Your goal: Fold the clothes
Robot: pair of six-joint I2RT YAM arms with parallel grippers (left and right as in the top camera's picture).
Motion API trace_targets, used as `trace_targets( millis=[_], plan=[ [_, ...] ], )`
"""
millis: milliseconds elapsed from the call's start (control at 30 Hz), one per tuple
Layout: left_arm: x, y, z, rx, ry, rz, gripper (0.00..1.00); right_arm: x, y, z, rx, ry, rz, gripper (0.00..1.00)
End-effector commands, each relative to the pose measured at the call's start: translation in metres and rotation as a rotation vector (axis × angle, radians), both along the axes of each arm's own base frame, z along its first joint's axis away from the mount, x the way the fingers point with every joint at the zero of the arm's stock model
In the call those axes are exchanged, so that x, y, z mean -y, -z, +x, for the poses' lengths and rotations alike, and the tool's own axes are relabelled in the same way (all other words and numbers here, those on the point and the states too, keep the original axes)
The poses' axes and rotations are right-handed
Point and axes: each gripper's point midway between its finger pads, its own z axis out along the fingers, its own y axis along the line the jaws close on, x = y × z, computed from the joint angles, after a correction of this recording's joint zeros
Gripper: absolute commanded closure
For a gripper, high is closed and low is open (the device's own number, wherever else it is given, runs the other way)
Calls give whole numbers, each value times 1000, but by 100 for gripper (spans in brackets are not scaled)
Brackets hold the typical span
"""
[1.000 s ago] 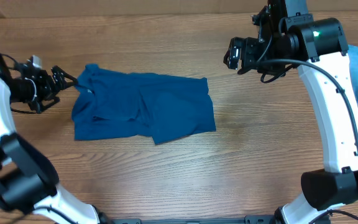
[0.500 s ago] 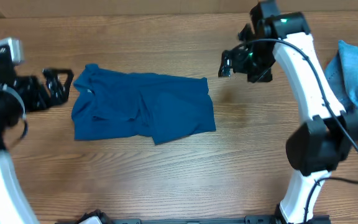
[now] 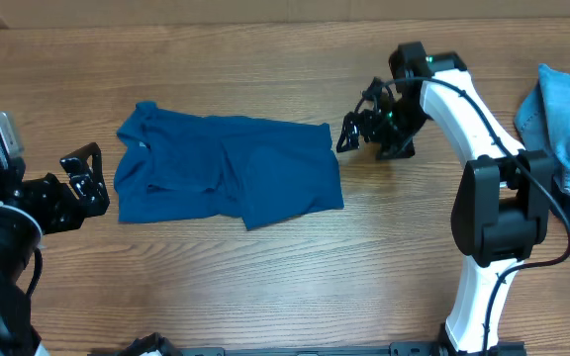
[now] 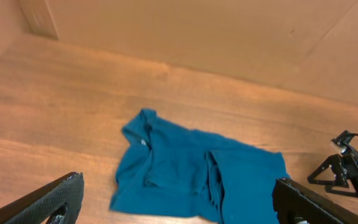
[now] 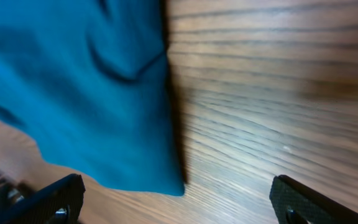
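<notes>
1. The deep-blue shirt (image 3: 228,178) lies rumpled and partly folded on the wooden table (image 3: 265,287), left of centre.
2. The left gripper (image 3: 95,178) — jaws spread wide, holding nothing — is raised high above the table, left of the shirt (not touching it).
3. The right gripper (image 3: 352,132), jaws likewise apart and empty, is near the shirt's upper right corner.
4. A light-blue denim heap (image 3: 567,119) lies at the table's right edge, well apart.

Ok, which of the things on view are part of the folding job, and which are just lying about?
Job: deep-blue shirt, lying mid-table; light-blue denim garment, heaped at the right edge, probably next.
Just there: wooden table; cardboard back wall.
</notes>
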Motion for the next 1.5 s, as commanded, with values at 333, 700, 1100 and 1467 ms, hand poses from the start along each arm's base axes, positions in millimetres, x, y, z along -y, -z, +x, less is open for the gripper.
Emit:
trace_targets(
  millis=[333, 700, 1100, 1467],
  plan=[
    [-9, 21, 13, -91, -21, -50, 0, -32, 26, -2, -17, 88, 249, 0],
    [-17, 36, 27, -145, -21, -78, 0, -81, 42, -22, -28, 46, 303, 1],
    [-26, 57, 45, -219, -21, -115, 0, -93, 55, -20, 25, 29, 210, 49],
    [-36, 82, 63, -300, -21, -156, 0, -35, 1, 0, 142, 119, 132, 67]
  ],
)
